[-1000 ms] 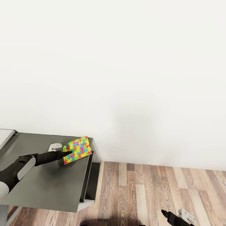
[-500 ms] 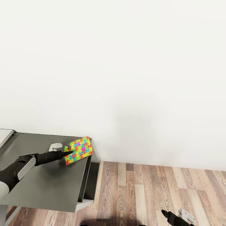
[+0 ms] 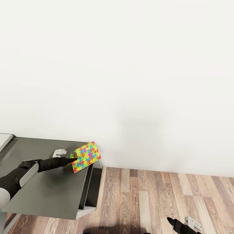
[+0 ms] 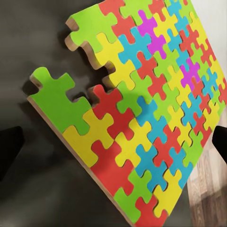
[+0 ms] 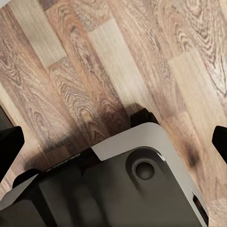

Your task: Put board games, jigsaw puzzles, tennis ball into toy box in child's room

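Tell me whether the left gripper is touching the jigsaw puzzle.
Cannot tell. In the head view the left gripper meets the jigsaw puzzle at its near edge, but no gap or contact shows plainly; the left wrist view leaves the fingers at the picture's edges.

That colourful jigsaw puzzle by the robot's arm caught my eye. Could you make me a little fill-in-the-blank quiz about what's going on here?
1. The jigsaw puzzle lies at the corner of a dark grey ____.
2. The gripper touching the puzzle is the robot's ____ gripper.
3. The floor beside the table looks made of ____.
4. The puzzle's far corner juts out past the table's ____.

Missing words: table; left; wood; edge
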`<state>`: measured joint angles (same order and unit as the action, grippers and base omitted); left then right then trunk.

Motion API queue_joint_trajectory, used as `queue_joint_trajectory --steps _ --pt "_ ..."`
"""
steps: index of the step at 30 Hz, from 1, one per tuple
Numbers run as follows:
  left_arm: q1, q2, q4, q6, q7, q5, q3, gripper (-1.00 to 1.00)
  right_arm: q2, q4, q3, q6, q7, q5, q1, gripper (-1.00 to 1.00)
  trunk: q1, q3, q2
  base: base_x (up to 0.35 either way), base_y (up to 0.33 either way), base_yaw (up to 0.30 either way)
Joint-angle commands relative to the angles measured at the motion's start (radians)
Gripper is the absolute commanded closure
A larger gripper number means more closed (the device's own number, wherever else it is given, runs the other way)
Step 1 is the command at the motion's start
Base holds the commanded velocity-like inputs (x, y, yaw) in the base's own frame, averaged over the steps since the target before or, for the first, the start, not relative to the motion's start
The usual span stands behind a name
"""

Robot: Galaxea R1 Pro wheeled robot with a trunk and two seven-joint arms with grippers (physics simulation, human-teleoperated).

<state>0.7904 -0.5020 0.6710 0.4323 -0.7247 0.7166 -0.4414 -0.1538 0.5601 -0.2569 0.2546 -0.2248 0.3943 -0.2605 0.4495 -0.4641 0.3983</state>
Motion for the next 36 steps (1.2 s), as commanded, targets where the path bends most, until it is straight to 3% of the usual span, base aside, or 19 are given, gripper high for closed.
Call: queue_joint_trajectory --steps 1,16,22,24,28,32,36 --pt "0.001 -0.001 0.001 0.008 0.001 0.010 -0.005 -1.00 0.000 0.001 -0.004 0.008 -0.004 0.006 0.000 -1.00 0.001 -0.001 0.002 0.000 0.000 0.000" --pt "0.001 -0.020 -0.001 0.010 0.007 0.010 0.012 -1.00 0.002 0.001 -0.004 0.008 -0.003 0.006 0.000 -1.00 0.001 -0.001 0.002 0.000 0.000 0.000" --pt "0.001 -0.067 -0.001 0.019 0.002 0.017 0.064 -1.00 0.005 0.001 -0.004 0.006 0.001 0.005 0.000 -1.00 0.001 -0.001 0.002 0.000 0.000 0.000" --pt "0.001 -0.093 0.005 0.048 -0.010 0.022 0.085 -1.00 0.008 0.001 -0.002 0.006 0.006 0.004 0.000 -1.00 0.001 -0.001 0.002 0.000 0.000 0.000" --pt "0.001 -0.132 0.030 0.097 -0.146 0.021 0.099 -1.00 0.008 0.001 -0.002 0.005 0.009 0.003 0.000 -1.00 0.001 -0.001 0.002 0.000 0.000 0.000" --pt "0.001 -0.177 0.043 0.134 -0.361 0.013 0.100 -1.00 0.002 0.000 -0.004 0.006 0.002 0.005 0.000 -1.00 0.001 -0.001 0.002 0.000 0.000 0.000" --pt "0.001 -0.220 0.046 0.142 -0.480 0.010 0.099 -1.00 0.002 0.000 -0.005 0.007 -0.002 0.006 0.000 -1.00 0.001 -0.001 0.002 0.000 0.000 0.000"
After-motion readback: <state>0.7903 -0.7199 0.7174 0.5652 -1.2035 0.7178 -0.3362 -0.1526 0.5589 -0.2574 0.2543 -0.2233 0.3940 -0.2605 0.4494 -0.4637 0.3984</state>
